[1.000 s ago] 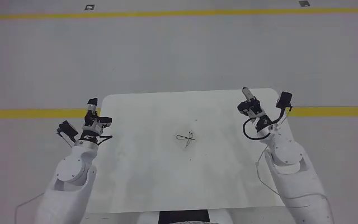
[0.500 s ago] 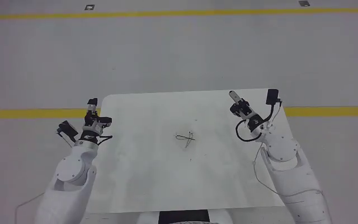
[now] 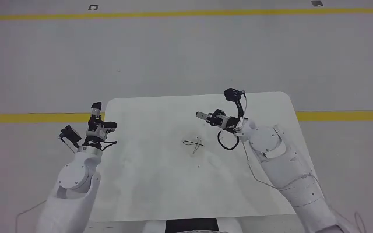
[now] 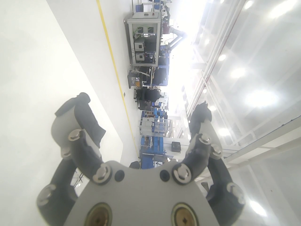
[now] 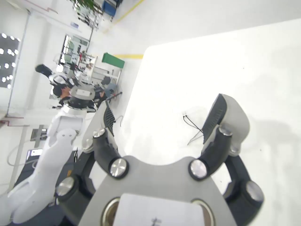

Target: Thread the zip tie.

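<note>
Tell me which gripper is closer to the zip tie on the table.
The right gripper, out over the table near the zip tie; the left gripper is off by the table's left edge.

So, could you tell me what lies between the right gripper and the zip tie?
Nothing: only bare table separates the open right gripper from the zip tie, as the top view shows.

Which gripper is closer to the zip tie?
Right. The right gripper hovers open just beyond the zip tie; the left gripper is open at the left edge of the table, far from it.
</note>
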Motion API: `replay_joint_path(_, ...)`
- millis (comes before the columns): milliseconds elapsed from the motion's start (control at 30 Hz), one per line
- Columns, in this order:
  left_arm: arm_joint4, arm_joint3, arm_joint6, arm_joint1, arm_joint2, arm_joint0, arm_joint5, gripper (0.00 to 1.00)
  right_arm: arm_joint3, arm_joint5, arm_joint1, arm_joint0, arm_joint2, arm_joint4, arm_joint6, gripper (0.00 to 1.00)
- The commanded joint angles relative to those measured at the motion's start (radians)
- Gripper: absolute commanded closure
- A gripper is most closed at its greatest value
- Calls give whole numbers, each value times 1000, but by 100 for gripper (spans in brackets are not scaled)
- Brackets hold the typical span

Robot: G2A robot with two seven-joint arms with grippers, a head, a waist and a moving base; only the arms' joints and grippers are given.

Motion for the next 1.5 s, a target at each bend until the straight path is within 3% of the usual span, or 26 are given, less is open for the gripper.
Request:
replay_joint_path(0,0,0,0,0,0,0,0,0,-1,0,0,-1,2,2,-2,0)
replay_joint_path(300,0,0,0,0,0,0,0,0,-1,0,0,-1,2,2,-2,0)
replay_joint_path(367,0,0,0,0,0,0,0,0,-15,-25,0,20,-32,-64,41,0)
replay_joint_path(533,0,0,0,0,0,0,0,0,50,-22,-20,128,-160,-162,156,0)
replay_joint_path(700,0,0,0,0,0,0,0,0,106,-9,-43,189,-265,-241,194,0)
replay_joint_path(1000,0,0,0,0,0,0,0,0,106,-12,-44,190,-266,-241,187,0)
replay_joint_path(1067,0,0,0,0,0,0,0,0,108,-29,-44,193,-276,-257,198,0)
replay_joint_path(1200,0,0,0,0,0,0,0,0,151,-77,-57,263,-329,-283,304,0)
replay_joint_path(1467,0,0,0,0,0,0,0,0,306,-176,-111,419,-456,-271,442,0)
